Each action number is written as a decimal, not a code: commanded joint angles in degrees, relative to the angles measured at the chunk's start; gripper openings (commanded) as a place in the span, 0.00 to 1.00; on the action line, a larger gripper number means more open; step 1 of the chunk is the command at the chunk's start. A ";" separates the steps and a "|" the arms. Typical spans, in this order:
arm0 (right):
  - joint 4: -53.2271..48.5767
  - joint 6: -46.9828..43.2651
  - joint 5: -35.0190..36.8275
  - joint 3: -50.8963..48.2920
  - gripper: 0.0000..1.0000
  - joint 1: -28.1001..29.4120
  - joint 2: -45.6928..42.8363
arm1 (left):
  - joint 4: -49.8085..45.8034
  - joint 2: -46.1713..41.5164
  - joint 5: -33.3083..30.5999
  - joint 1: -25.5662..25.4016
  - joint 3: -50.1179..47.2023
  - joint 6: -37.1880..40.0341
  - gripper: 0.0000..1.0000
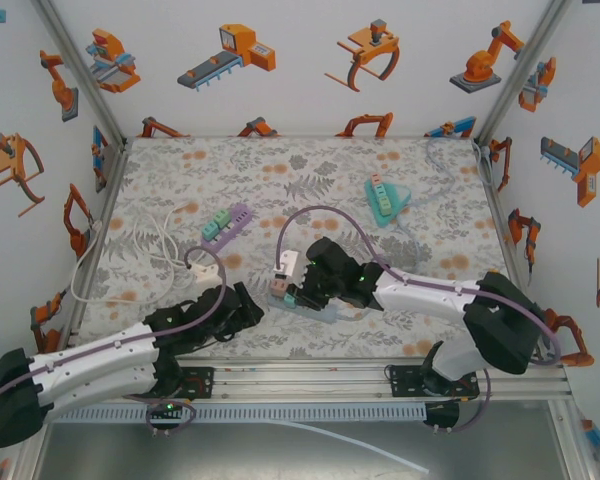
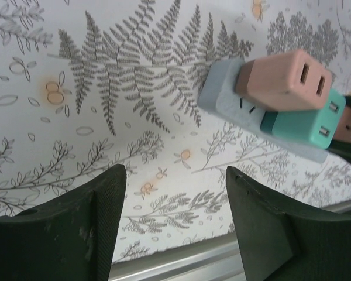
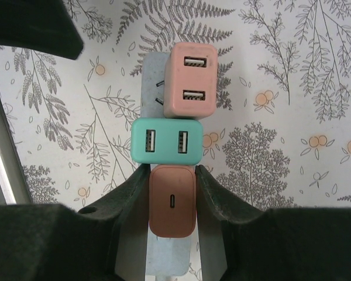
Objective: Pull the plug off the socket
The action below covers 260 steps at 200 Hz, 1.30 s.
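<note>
Black left claw point(image 2: 174, 175) hangs spread and empty just short of the strip point(image 2: 219, 93), where the pink plug point(image 2: 284, 79) sits partly out, prongs showing; it is probably lined up to grab it. The right claw point(image 3: 172, 170) pinches the brown plug point(image 3: 172, 202) at the strip's near end, seemingly anchoring the strip against the pull.

Both arms match: left arm point(image 1: 90, 365) and right arm point(image 1: 430, 295) have white shells with chunky black joint housings. A lilac cable point(image 1: 325, 212) runs along each, and there are tiny green LEDs point(image 1: 362, 267) on the joints. The left pincer point(image 2: 175, 222) fingers point(image 2: 76, 234) are matte black wedges, kinda scuffed; the right pincer point(image 3: 171, 170) ones look much the same.
</note>
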 commanded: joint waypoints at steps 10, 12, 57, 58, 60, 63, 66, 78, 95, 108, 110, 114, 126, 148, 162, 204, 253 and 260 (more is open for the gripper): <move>8.23 2.26 -6.07 0.22 0.00 1.38 2.58 | 3.17 6.39 -2.49 1.25 3.50 0.76 0.65; 8.23 2.38 -6.05 0.22 0.00 1.38 2.58 | 3.59 6.77 -2.41 1.33 3.51 0.72 0.65; 8.67 3.36 -6.83 0.65 0.00 1.64 3.24 | 10.98 13.60 -0.43 3.12 4.13 -3.54 0.66; 8.67 3.39 -6.84 0.66 0.00 1.64 3.26 | 11.00 13.62 -0.44 3.12 4.13 -3.71 0.66; 8.67 3.40 -6.84 0.66 0.00 1.60 3.28 | 11.13 13.81 -0.52 3.12 4.07 -3.97 0.66; 8.71 3.53 -6.76 0.74 0.00 1.64 3.35 | 11.19 14.05 -0.66 3.23 4.05 -4.53 0.66; 8.74 3.57 -6.71 0.75 0.00 1.67 3.42 | 11.34 14.30 -0.71 3.20 4.03 -5.03 0.66; 9.00 3.94 -6.75 0.75 0.00 1.77 3.71 | 13.19 15.00 -0.14 3.23 3.60 -5.75 0.66; 9.11 4.03 -6.99 0.86 0.00 1.97 4.12 | 11.00 16.42 -0.39 3.21 4.17 -7.87 0.66; 9.11 4.28 -7.12 1.10 0.00 2.08 4.42 | 7.93 17.49 -1.14 3.23 4.73 -9.52 0.56; 9.11 4.31 -7.11 1.15 0.00 2.02 4.43 | 7.44 17.59 -1.33 3.21 4.81 -9.73 0.55; 9.06 4.37 -7.06 1.23 0.00 2.14 4.51 | 6.74 17.80 -1.60 3.21 4.76 -10.26 0.54; 8.85 4.72 -7.01 1.54 0.00 2.15 4.69 | 6.54 18.06 -1.75 3.20 4.17 -11.11 0.53; 7.70 4.26 -7.38 2.52 0.01 2.89 4.95 | 2.46 20.16 -2.24 3.21 5.55 -12.32 0.53; 5.62 2.42 -6.82 3.83 0.01 4.10 5.25 | -0.35 22.44 -1.60 3.30 7.56 -12.53 0.53; 4.91 2.95 -4.22 5.45 0.01 5.08 6.20 | 2.90 24.83 1.48 3.38 6.77 -12.84 0.50; -11.15 -2.67 1.42 10.18 0.60 5.08 7.10 | -2.23 25.32 0.78 3.56 6.95 -13.25 0.44; -11.37 -2.91 2.21 9.94 0.59 5.10 6.85 | -2.23 25.35 0.77 3.56 7.08 -13.29 0.44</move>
